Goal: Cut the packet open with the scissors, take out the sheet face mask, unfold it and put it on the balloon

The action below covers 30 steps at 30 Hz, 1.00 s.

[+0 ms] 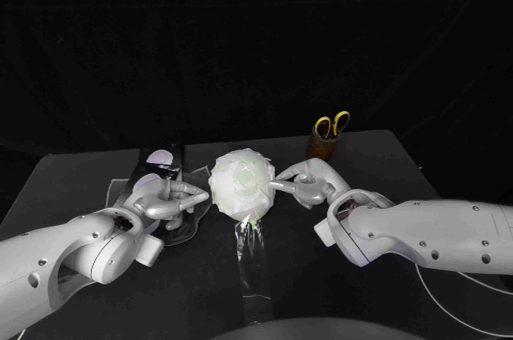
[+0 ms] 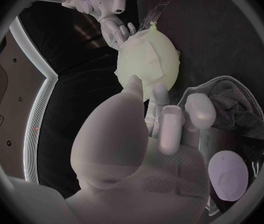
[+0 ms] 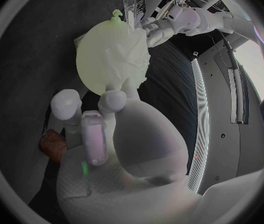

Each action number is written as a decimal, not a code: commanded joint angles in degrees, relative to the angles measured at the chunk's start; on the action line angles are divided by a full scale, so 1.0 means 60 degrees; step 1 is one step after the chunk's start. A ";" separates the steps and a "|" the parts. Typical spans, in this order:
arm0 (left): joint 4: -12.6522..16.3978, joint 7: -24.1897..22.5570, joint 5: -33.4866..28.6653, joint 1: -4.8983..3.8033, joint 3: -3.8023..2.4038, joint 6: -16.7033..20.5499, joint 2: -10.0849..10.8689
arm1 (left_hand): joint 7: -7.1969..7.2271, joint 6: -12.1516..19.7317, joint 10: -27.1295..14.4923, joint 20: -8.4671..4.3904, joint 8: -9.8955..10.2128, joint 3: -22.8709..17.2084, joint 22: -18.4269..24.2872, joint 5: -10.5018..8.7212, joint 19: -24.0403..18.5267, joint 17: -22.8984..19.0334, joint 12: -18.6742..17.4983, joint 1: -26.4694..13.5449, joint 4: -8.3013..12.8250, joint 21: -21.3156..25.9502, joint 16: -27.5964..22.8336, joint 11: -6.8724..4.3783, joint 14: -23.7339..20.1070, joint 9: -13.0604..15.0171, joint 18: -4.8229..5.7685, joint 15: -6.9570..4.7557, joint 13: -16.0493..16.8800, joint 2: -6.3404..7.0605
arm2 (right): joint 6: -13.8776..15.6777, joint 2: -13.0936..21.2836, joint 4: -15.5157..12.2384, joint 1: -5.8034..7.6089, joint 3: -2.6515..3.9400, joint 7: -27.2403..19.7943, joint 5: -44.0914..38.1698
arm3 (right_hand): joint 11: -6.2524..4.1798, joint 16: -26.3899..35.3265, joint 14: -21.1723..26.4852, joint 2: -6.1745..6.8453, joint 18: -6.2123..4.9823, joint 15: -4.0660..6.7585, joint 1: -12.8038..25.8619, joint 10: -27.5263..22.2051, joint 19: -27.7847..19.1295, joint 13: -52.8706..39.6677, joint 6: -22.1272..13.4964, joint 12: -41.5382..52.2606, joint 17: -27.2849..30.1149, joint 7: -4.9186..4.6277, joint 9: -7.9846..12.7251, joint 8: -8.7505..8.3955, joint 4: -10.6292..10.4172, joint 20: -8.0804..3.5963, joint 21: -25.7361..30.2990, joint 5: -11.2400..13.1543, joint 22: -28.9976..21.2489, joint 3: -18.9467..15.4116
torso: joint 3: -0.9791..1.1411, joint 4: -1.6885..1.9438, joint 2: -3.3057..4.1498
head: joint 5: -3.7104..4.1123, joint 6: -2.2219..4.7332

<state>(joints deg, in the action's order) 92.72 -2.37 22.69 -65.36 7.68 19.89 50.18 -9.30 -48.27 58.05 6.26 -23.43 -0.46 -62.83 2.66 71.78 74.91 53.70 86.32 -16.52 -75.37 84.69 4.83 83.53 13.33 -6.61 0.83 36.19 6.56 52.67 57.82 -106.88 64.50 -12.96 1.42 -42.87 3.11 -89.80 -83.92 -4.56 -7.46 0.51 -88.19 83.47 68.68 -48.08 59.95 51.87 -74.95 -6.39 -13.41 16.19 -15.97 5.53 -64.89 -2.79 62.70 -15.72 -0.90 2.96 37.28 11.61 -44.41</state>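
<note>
A pale balloon [image 1: 244, 183] stands at the table's middle on a clear strip stand [image 1: 251, 262], with the white sheet mask [image 1: 230, 173] draped over it. My left hand [image 1: 169, 199] is at the balloon's left, fingers apart, one fingertip [image 2: 132, 82] touching the mask's edge. At the balloon's right is my right hand [image 1: 305, 183], whose fingertips [image 3: 114, 95] rest against the mask [image 3: 110, 55]. Neither hand grips anything. The dark cut packet [image 1: 160, 162] lies behind my left hand. The yellow-handled scissors [image 1: 331, 123] stand in a brown holder [image 1: 324, 144] at the back right.
A grey cloth lies under and beside my left hand. In the left wrist view the packet [image 2: 228, 174] and crumpled clear film [image 2: 234, 102] lie close to that hand. The brown holder [image 3: 51, 145] is just behind my right hand.
</note>
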 commanded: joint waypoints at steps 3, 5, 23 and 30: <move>0.0004 0.0158 0.0176 -0.0001 -0.0008 0.0066 -0.0066 | -0.0009 -0.0001 -0.0037 0.0015 -0.0083 0.0158 -0.0055 0.0015 0.0056 0.0783 0.0110 0.0076 -0.0009 -0.0076 0.0063 -0.0022 0.0268 -0.0006 0.0120 0.0015 0.0027 -0.0032 | 0.0368 -0.0128 0.0060 -0.0006 0.0015 0.0382 -0.0381 | -0.0338 -0.0033 -0.1014 -0.0241 0.0092 0.0228 -0.0379 0.1088 0.0147 -0.6986 0.0398 0.6355 -0.2509 0.0197 -0.0172 0.0290 0.0210 -0.0107 -0.0179 -0.0008 0.0157 0.0111 | 0.0001 -0.0003 0.0005 | 0.0017 -0.0009; 0.0003 0.0203 0.0203 -0.0001 -0.0008 0.0073 -0.0081 | -0.0005 -0.0014 -0.0037 0.0015 -0.0097 0.0180 -0.0067 0.0015 0.0060 0.0786 0.0122 0.0072 -0.0009 -0.0086 0.0065 -0.0024 0.0270 -0.0004 0.0121 0.0013 0.0030 -0.0035 | 0.0398 -0.0173 0.0091 -0.0006 0.0021 0.0440 -0.0441 | -0.0417 -0.0033 -0.1014 -0.0294 0.0099 0.0291 -0.0546 0.1088 0.0173 -0.6986 0.0511 0.6355 -0.2509 0.0287 -0.0244 0.0395 0.0308 -0.0157 -0.0220 -0.0008 0.0203 0.0176 | 0.0002 0.0001 0.0004 | 0.0039 0.0003; 0.0001 0.0403 0.0326 -0.0002 -0.0008 0.0112 -0.0174 | 0.0028 -0.0103 -0.0030 0.0007 -0.0214 0.0366 -0.0233 0.0015 0.0134 0.0914 0.0218 0.0034 -0.0016 -0.0207 0.0137 -0.0049 0.0336 0.0013 0.0147 -0.0005 0.0047 -0.0091 | 0.0468 -0.0386 0.0237 -0.0004 0.0053 0.0800 -0.0911 | -0.0842 -0.0033 -0.1014 -0.0497 0.0210 0.0722 -0.1700 0.1088 0.0502 -0.6986 0.0761 0.6355 -0.2509 0.0713 -0.1105 0.1281 0.0894 -0.0583 -0.0635 -0.0019 0.0687 0.0471 | -0.0001 -0.0002 -0.0001 | 0.0110 -0.0028; -0.0022 0.0477 0.0356 -0.0002 -0.0009 0.0165 -0.0205 | 0.0034 -0.0116 -0.0026 0.0004 -0.0236 0.0405 -0.0251 0.0014 0.0139 0.0941 0.0236 0.0023 -0.0017 -0.0223 0.0152 -0.0055 0.0350 0.0015 0.0150 -0.0009 0.0050 -0.0106 | 0.0471 -0.0347 0.0279 -0.0004 0.0058 0.1197 -0.1326 | -0.0825 -0.0033 -0.1014 -0.0546 0.0241 0.0705 -0.1881 0.1088 0.0600 -0.6986 0.0742 0.6355 -0.2509 0.0692 -0.1371 0.1500 0.0989 -0.0593 -0.0753 -0.0019 0.0829 0.0646 | 0.0001 -0.0008 -0.0010 | 0.0125 -0.0042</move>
<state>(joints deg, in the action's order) 92.52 0.17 24.37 -65.36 7.68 20.46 49.12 -9.09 -48.48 58.06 6.26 -24.62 1.58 -64.27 2.66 72.19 74.94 54.92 86.32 -16.52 -76.50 85.32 4.84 83.52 13.33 -6.61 0.83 36.41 6.56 54.96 55.69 -105.27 64.52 -12.62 6.39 -47.79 0.91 -89.80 -82.39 -7.10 -5.61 2.31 -92.72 81.27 71.83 -51.04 64.60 53.74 -74.95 -2.11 -18.05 23.96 -11.82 1.94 -69.14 -2.61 67.51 -13.95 -0.90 2.92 37.24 12.27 -44.63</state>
